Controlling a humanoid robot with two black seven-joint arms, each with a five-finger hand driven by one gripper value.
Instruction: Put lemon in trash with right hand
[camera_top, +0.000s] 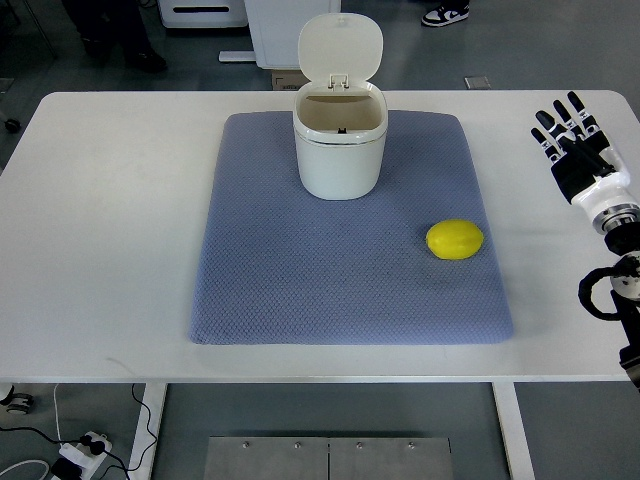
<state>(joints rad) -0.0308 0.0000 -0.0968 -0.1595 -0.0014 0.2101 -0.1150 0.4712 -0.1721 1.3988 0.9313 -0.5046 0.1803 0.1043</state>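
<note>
a: nearest the lens, a steel base plate (328, 458) under the table and a power strip (83, 447) with trailing cables on the grey floor. above them, white table (110, 250), blue-grey quilted mat (340, 290) laid square across its middle.

b: and the lemon (455, 240)?

a: lying on the mat's right side, near its right edge, well apart from the white trash bin (340, 150) at the mat's far centre. bin lid (340, 47) flipped up, mouth clear.

b: right hand (575, 140)?

a: over the table's far right edge, off the mat, fingers (558, 112) extended and grasping nothing. no left hand in shot.

b: handling?

a: probably light, firm, smooth-skinned, oval, so likely to roll or squirt out of a loose pinch. best taken across the short middle, fingers on one flank, thumb on the other. not fragile; a firm squeeze should do no harm.

b: surface and room?

a: textured mat likely to hold the fruit from rolling. open reach from hand to lemon, nothing between. beyond the table, a white cabinet (290, 30) and someone's shoes (446, 14) on the floor.
</note>
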